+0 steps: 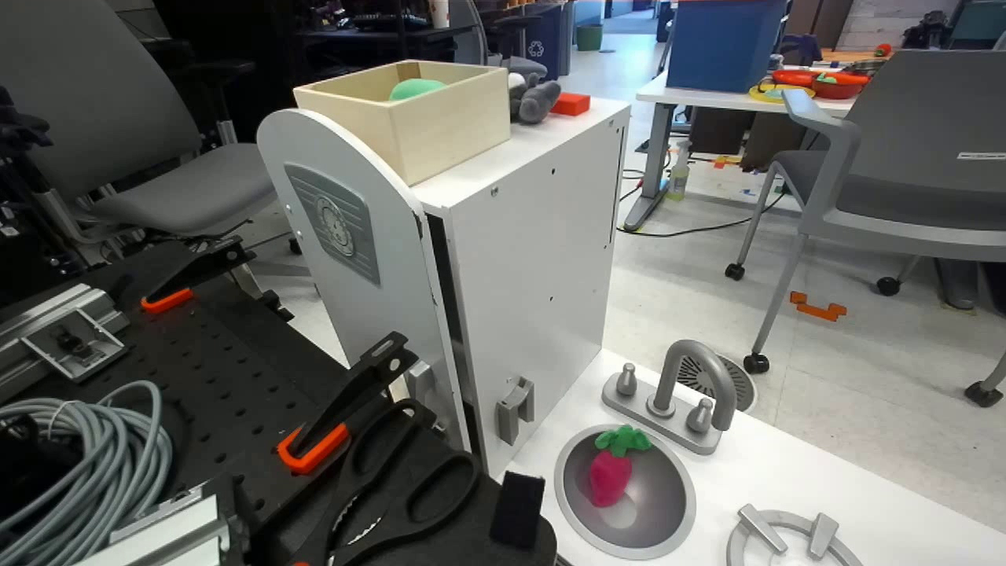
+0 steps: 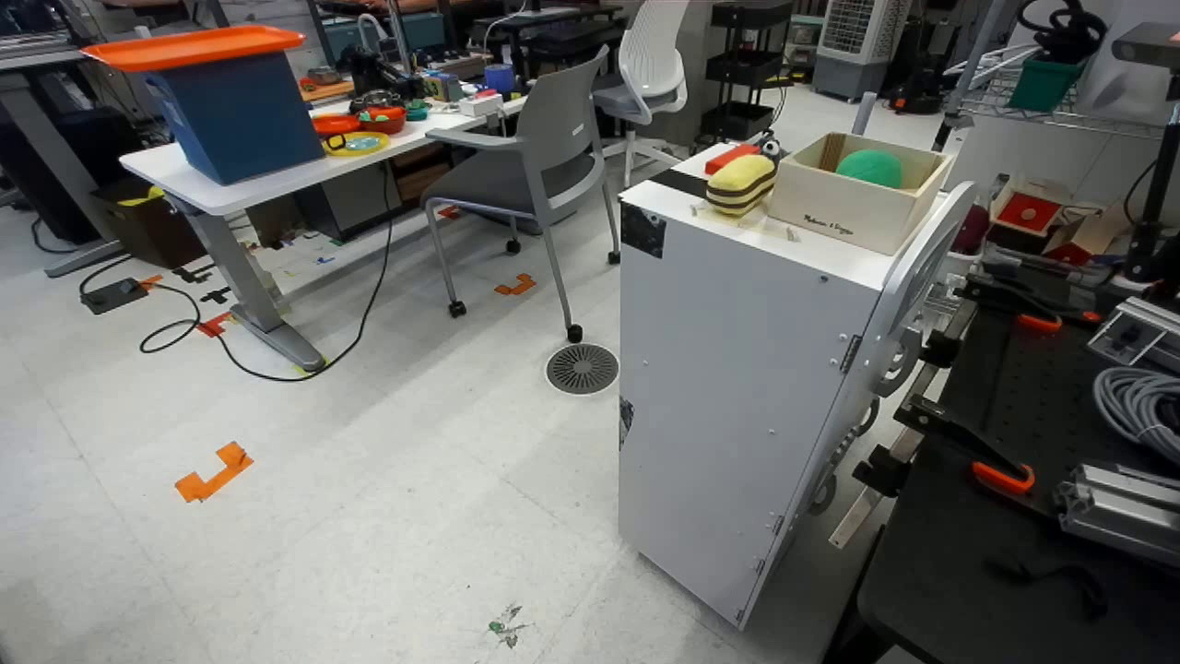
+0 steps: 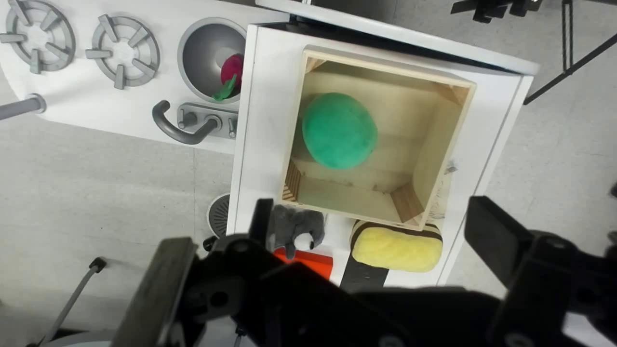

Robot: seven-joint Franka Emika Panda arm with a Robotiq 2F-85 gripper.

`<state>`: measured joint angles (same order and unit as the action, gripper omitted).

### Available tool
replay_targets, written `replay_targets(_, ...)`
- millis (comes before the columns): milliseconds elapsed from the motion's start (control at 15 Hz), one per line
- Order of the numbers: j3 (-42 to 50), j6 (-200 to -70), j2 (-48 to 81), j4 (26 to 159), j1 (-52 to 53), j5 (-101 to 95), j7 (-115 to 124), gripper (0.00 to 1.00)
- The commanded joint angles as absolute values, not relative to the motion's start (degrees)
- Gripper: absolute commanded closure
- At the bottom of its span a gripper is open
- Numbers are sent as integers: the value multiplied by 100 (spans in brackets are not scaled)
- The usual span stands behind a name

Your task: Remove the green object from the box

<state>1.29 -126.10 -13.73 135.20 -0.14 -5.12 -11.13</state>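
Observation:
The green object is a round, soft-looking green thing inside the open wooden box, near one side wall of it. The box stands on top of a white toy cabinet. In both exterior views the top of the green object shows above the rim of the box. In the wrist view my gripper is wide open with nothing between its fingers. It is above the cabinet top, off to one side of the green object. The gripper does not show in either exterior view.
On the cabinet top beside the box lie a yellow striped plush, a grey plush and a red block. The cabinet's curved panel rises beside the box. A sink with a pink plush and faucet is lower down.

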Motion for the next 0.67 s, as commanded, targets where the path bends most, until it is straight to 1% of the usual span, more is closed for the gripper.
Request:
replay_targets(0, 174, -12900, -1332, 13580, 18, -380, -1166, 0)
replay_targets(333, 143, -13154, -1183, 13610, 10, -250, -922, 0)
replay_targets(600, 148, -13048, -1074, 13579, -3, -206, -884, 0)
